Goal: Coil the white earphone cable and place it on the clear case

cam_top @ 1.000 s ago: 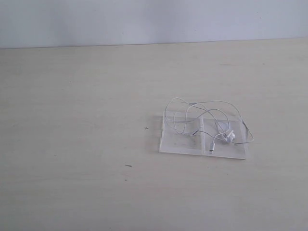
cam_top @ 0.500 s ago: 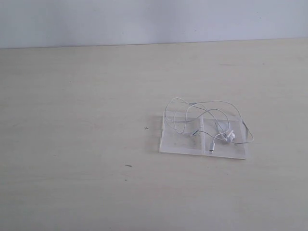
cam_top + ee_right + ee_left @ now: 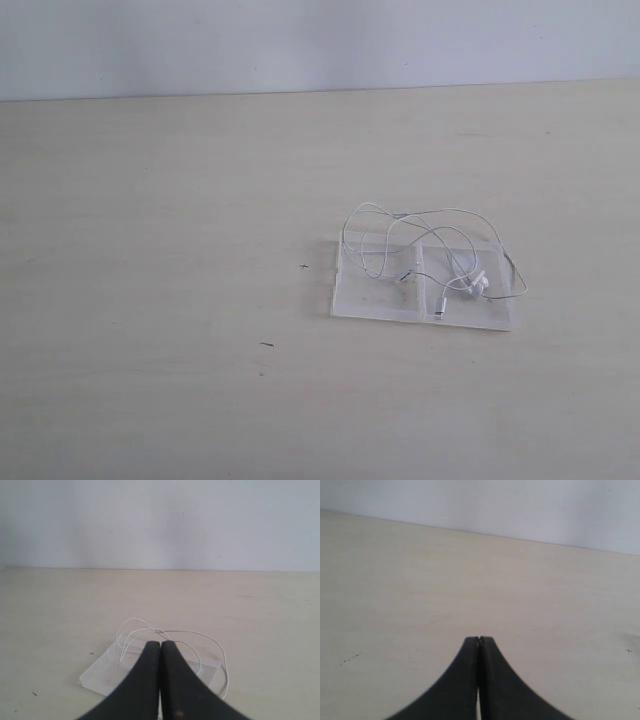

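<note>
The clear case (image 3: 375, 298) lies flat on the table right of centre, its two panels side by side. The white earphone cable (image 3: 432, 213) rests on it in loose loops, with the earbuds (image 3: 474, 284) on the right panel and a loop hanging past the right edge. In the right wrist view the case (image 3: 100, 673) and cable (image 3: 185, 631) lie just beyond my right gripper (image 3: 160, 643), which is shut and empty. My left gripper (image 3: 479, 638) is shut over bare table, holding nothing. Neither gripper shows in the exterior view.
The pale wooden table (image 3: 150, 250) runs back to a light wall (image 3: 300, 40). Small dark specks (image 3: 267, 344) mark the surface left of the case.
</note>
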{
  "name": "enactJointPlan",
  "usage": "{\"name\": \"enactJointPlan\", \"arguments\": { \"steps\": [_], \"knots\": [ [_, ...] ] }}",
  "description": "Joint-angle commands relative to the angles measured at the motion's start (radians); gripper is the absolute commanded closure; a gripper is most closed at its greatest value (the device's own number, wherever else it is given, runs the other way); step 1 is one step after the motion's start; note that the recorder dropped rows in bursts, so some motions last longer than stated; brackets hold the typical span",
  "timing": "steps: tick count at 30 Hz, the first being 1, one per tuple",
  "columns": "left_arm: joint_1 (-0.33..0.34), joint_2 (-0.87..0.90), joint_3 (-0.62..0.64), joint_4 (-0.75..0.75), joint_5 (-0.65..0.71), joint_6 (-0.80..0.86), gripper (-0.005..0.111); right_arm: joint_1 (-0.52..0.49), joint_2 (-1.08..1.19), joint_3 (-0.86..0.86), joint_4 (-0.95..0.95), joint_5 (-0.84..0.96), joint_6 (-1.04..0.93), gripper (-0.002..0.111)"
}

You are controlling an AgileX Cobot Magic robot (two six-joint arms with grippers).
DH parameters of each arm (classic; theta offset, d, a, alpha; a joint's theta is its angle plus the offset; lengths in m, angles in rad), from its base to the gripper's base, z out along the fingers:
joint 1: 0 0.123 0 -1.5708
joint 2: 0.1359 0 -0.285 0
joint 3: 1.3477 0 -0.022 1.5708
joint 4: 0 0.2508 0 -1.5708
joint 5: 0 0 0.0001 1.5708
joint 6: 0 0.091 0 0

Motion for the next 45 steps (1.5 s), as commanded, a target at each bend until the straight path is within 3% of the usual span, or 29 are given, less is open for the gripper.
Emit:
{"name": "enactJointPlan", "arguments": {
  "steps": [1, 26, 45],
  "knots": [
    [-0.007, -0.006, 0.001, 0.004, 0.003, 0.003, 0.107, -0.002, -0.006, 0.005, 0.000, -0.001, 0.002, 0.108],
    [-0.007, -0.006, 0.001, 0.004, 0.003, 0.003, 0.107, -0.002, -0.006, 0.005, 0.000, -0.001, 0.002, 0.108],
    [-0.007, -0.006, 0.001, 0.004, 0.003, 0.003, 0.107, -0.236, -0.006, 0.005, 0.000, -0.001, 0.002, 0.108]
  ]
}}
